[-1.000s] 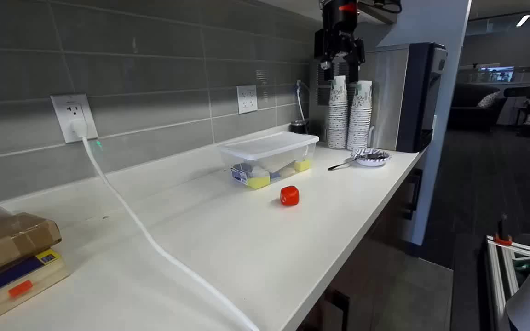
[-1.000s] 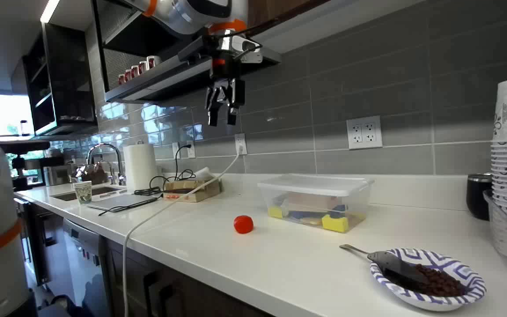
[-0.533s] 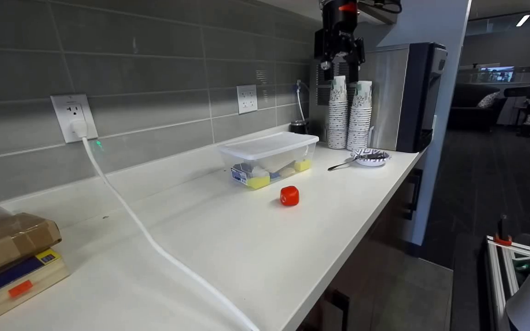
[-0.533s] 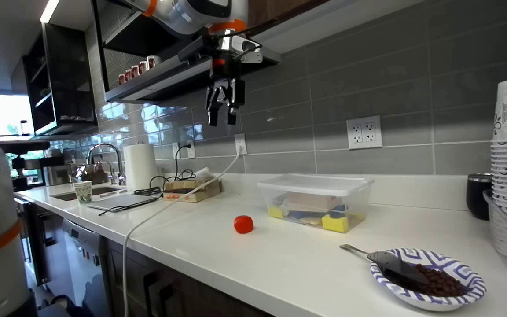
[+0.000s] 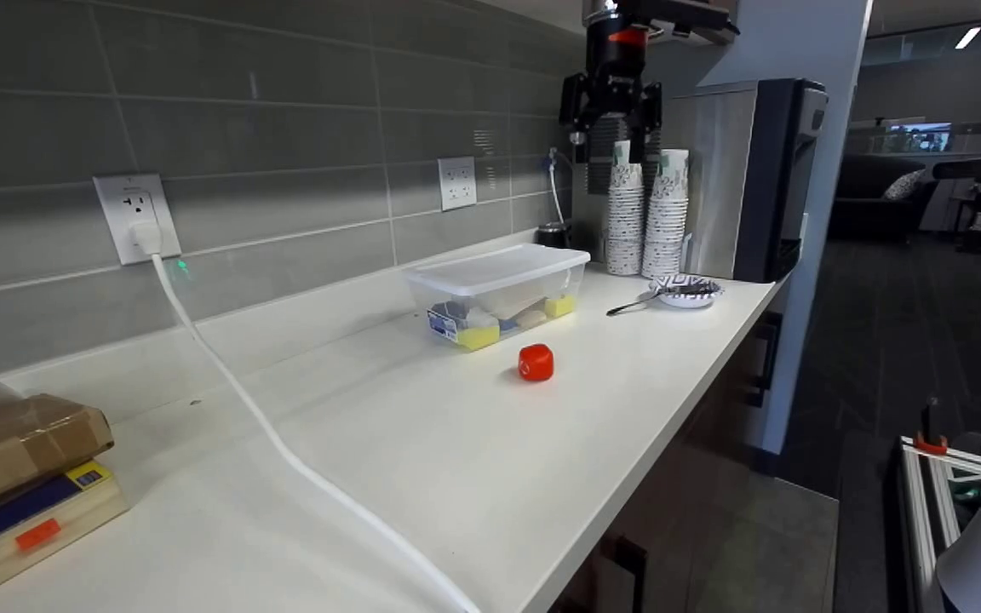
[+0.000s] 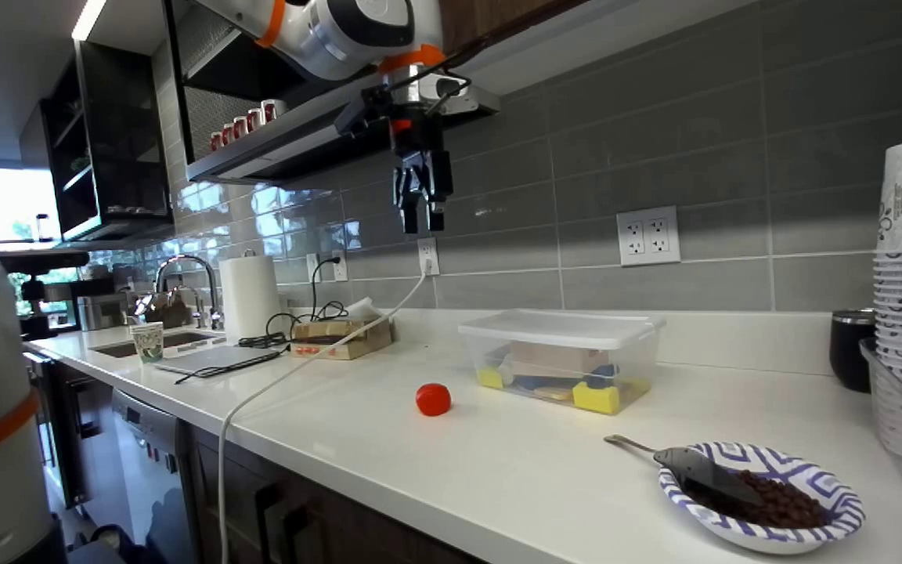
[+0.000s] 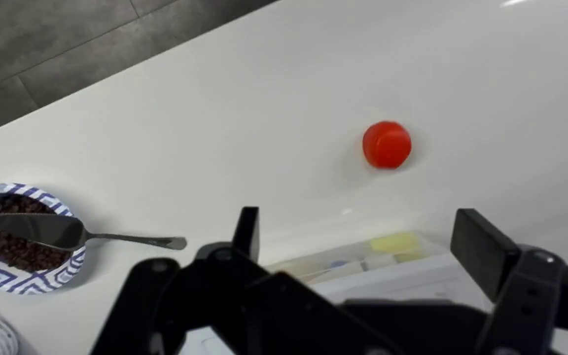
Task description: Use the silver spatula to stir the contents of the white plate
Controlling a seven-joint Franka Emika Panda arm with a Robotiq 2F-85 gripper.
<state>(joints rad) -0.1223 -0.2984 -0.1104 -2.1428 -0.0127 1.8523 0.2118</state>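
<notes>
The white plate [image 6: 788, 468] has a blue-purple pattern and sits near the cup stacks; it also shows in an exterior view [image 5: 695, 302] and the wrist view [image 7: 57, 281]. It holds small dark red-brown pieces [image 6: 791, 505]. The silver spatula [image 6: 705, 474] lies with its blade on these pieces and its handle over the rim towards the tub; it also shows in the wrist view [image 7: 47, 230] and an exterior view [image 5: 631, 306]. My gripper [image 6: 422, 223] is open and empty, high above the counter, pointing down. In the wrist view its jaws [image 7: 358, 224] stand wide apart, right of the spatula handle.
A clear lidded tub [image 6: 561, 352] stands by the wall, below the gripper in the wrist view. A small red object [image 6: 433, 399] lies on the counter in front of it. Stacked white cups [image 5: 665, 230] stand behind the plate. A white cable [image 5: 303, 464] crosses the counter.
The arm is still between the earlier frames. By now my gripper has moved down a little and turned slightly, shifting sideways in both exterior views. The plate and spatula have not moved.
</notes>
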